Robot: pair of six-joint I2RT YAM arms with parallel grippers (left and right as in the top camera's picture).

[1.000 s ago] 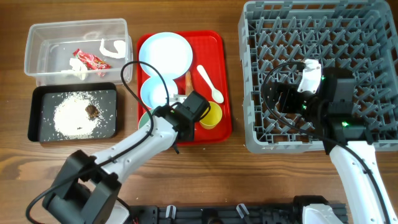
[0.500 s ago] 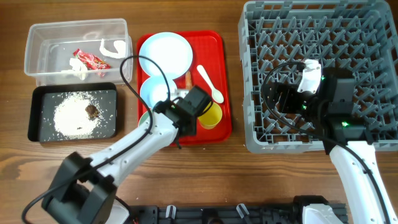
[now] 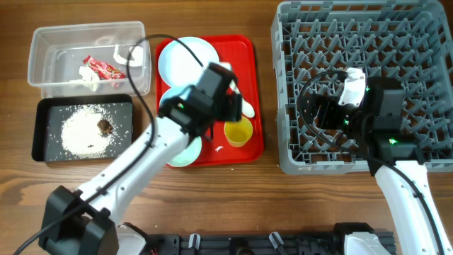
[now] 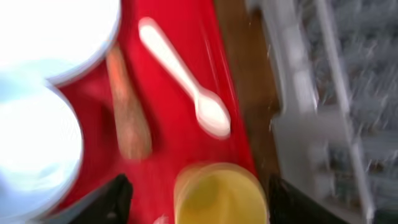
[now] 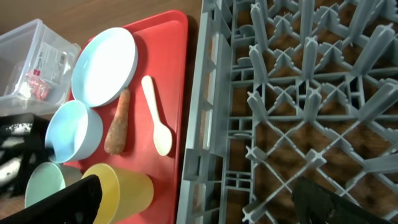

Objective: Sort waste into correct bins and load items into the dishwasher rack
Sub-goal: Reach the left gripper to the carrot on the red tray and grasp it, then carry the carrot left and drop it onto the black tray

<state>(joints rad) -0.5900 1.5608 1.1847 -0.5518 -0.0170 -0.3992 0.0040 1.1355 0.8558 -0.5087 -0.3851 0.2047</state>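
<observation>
My left gripper [image 3: 233, 112] hangs open and empty over the red tray [image 3: 248, 53]. In the left wrist view its fingers [image 4: 115, 198] appear on either side of the yellow cup [image 4: 219, 194], which stands upright; the view is blurred. Beyond the cup lie the carrot-like stick [image 4: 127, 107] and the white spoon [image 4: 185, 73], beside the pale blue plate [image 4: 56, 31] and the small white bowl [image 4: 31, 149]. The mint-green bowl [image 3: 185, 153] sits at the tray's near left. My right gripper [image 5: 202, 205] is open and empty over the left edge of the grey rack [image 3: 361, 49].
The clear tub [image 3: 49, 78] holds the red wrapper [image 3: 105, 69] and white scraps [image 3: 129, 54]. The black tray [image 3: 42, 152] holds rice [image 3: 81, 132] and a dark lump [image 3: 105, 127]. A small white scrap [image 3: 218, 149] lies on the red tray near the cup.
My left arm has swung away from the tray's near side toward the far side, uncovering the mint-green bowl and the cup. The right arm has not moved.
</observation>
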